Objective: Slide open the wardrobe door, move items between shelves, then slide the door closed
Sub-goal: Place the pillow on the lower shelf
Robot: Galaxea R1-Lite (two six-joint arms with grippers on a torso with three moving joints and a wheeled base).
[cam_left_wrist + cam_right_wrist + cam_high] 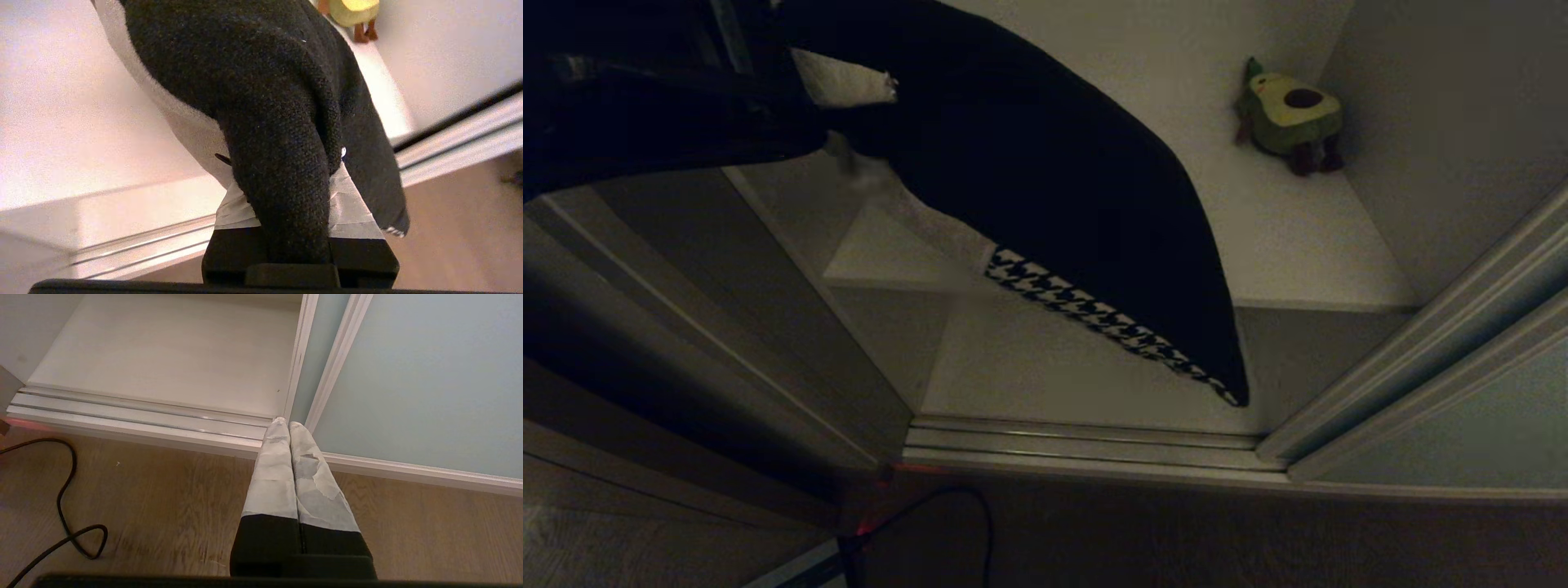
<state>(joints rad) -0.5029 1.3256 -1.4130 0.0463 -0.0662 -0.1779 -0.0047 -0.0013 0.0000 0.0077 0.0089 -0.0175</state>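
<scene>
At the upper left of the head view, the left gripper [849,122] is clamped on a corner of the cushion [1054,188], which hangs in the air as a dark slab slanting down toward the centre, its houndstooth edge lowest; in the left wrist view the taped fingers [351,208] pinch a fold of the black fabric. Beneath the cushion lie two off-white shelves: an upper shelf [1298,245] running from centre to right, and a lower shelf [1029,367] just behind the ribbed metal floor track [1086,445] at bottom centre. An avocado plush toy [1290,110] stands at the upper right, far back on the upper shelf against the white side wall. The pale grey-green sliding door [1470,416] fills the lower right, pushed aside so the wardrobe stands open. In the right wrist view the right gripper [289,424] hangs over the wood-grain floor [163,506] by the track, fingers pressed together and holding nothing, a black cable [67,514] looping at the left.
</scene>
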